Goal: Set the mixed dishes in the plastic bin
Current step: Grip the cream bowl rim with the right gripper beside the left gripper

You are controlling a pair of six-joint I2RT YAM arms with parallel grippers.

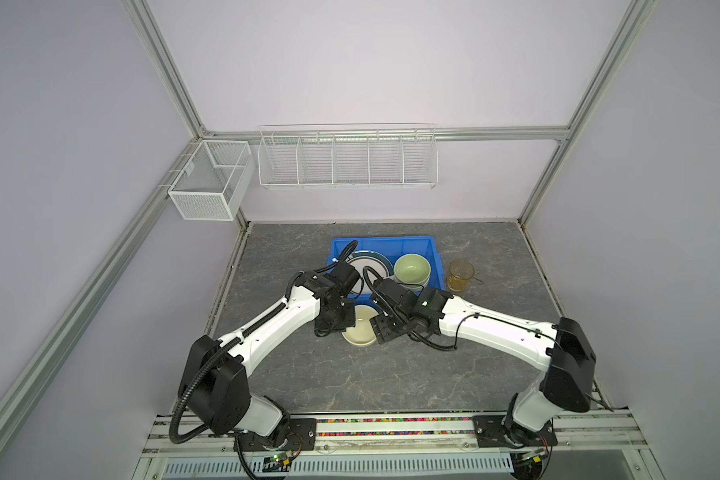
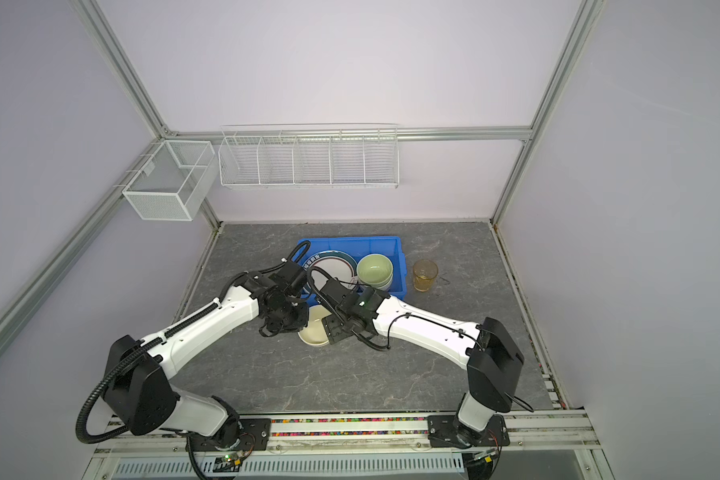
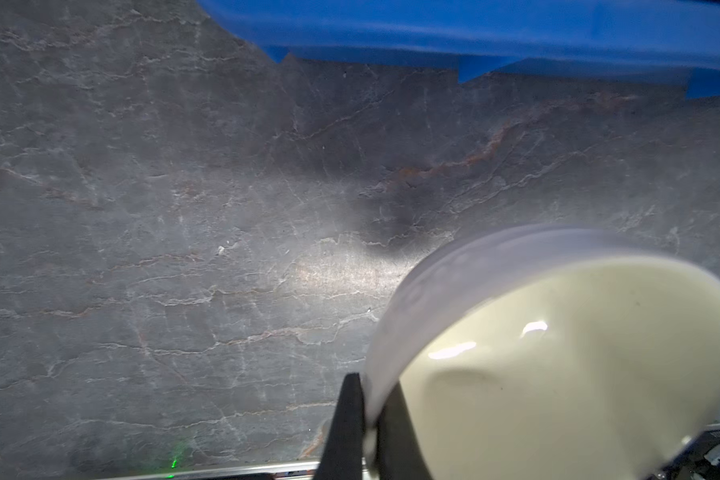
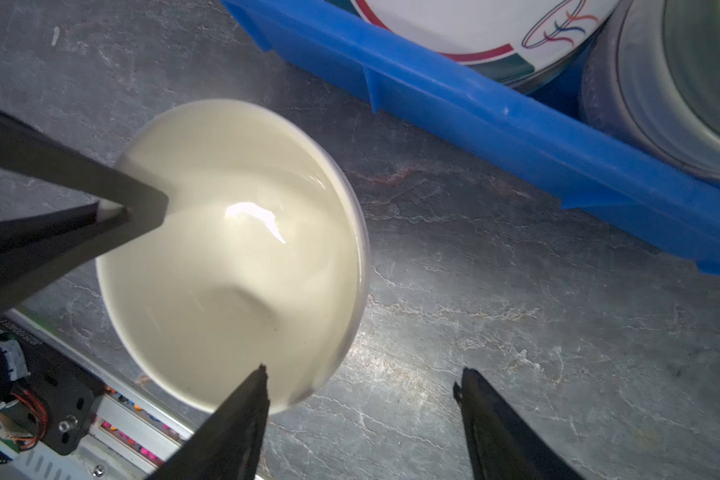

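A white mesh basket point(image 1: 208, 183) is hanging from the aluminium frame point(image 1: 171, 70) at the left. A long wire rack point(image 1: 347, 160) (divided into five compartments) is hanging just beside it. A grey veined tabletop point(image 1: 391, 386) is lying below both.

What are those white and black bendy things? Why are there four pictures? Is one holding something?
They are two robot arms with pinching grippers. Two pictures look down on everything; two come from cameras on the arms' wrists. On the grey table sits a blue bin holding a plate and a green bowl, with an amber cup beside it. The left gripper pinches the rim of a cream bowl in front of the bin. The right gripper is open at the bowl's edge, holding nothing.
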